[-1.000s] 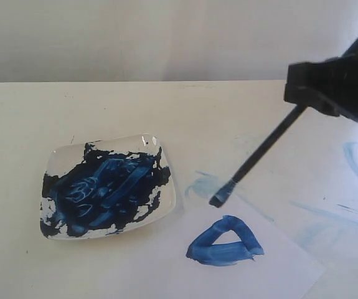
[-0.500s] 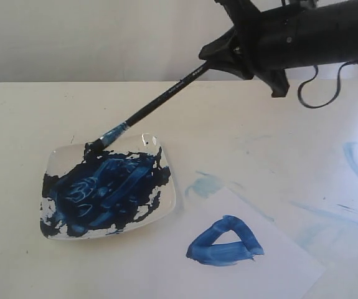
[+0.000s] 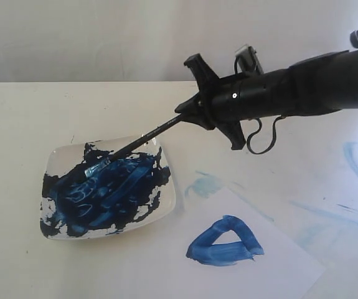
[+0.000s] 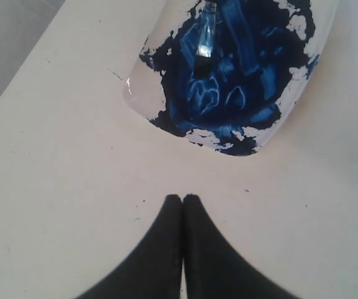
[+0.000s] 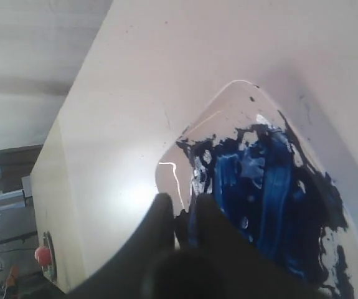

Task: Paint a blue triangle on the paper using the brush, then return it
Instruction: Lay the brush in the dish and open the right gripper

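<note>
In the paint-smeared dish point(image 3: 60, 156) at left rests the brush point(image 3: 141, 140) tip, right tool point(image 3: 191, 112) clamped on its handle. The left tool point(image 4: 182, 202), pressed together, hovers nearby. The blue triangle point(image 3: 219, 255) lies right.

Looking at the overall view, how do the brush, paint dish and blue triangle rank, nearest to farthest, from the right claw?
1. The brush: held in the right gripper, tip in the dish.
2. The dish: just below and left.
3. The blue triangle: farthest, on the paper in front.
</note>
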You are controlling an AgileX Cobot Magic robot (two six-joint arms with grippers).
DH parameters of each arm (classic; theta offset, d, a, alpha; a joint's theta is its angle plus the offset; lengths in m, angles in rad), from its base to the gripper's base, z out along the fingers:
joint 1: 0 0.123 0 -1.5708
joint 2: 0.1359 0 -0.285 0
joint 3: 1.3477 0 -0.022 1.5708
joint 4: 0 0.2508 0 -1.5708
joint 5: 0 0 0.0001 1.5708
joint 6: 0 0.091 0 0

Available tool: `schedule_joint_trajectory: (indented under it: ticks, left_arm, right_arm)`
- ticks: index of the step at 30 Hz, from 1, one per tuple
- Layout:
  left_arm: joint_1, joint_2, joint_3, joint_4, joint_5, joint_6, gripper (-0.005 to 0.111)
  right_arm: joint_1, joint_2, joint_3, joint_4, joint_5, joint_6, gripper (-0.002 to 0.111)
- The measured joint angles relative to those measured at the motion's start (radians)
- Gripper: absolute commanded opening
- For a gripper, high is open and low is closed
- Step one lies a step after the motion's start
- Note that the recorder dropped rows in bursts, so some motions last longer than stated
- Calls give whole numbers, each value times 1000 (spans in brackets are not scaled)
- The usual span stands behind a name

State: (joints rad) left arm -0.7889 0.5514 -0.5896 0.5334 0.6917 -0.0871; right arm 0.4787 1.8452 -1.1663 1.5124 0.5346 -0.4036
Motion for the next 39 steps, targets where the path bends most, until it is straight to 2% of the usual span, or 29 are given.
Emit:
schedule_joint_trajectory:
  ticks: [13,22,24,28,36,39]
  left_arm:
    - [0,-146,85,5,-89,-4,0]
    - [0,-161,92,7,-91,-6,0]
    - [0,-161,92,7,-91,-6,0]
    - [0,-161,92,7,-91,-6,0]
    - [0,-161,92,7,-95,-6,0]
    - [0,-161,92,7,-106,-6,0]
  right_arm:
    - [2,179,-20,133,93,-20,0]
    - [2,250,-47,177,69,-31,1]
    - [2,251,-47,181,54,-34,6]
    - [2,255,-47,198,23,-71,27]
    - [2,255,-47,200,20,-89,42]
    - [2,255,-47,200,33,-104,42]
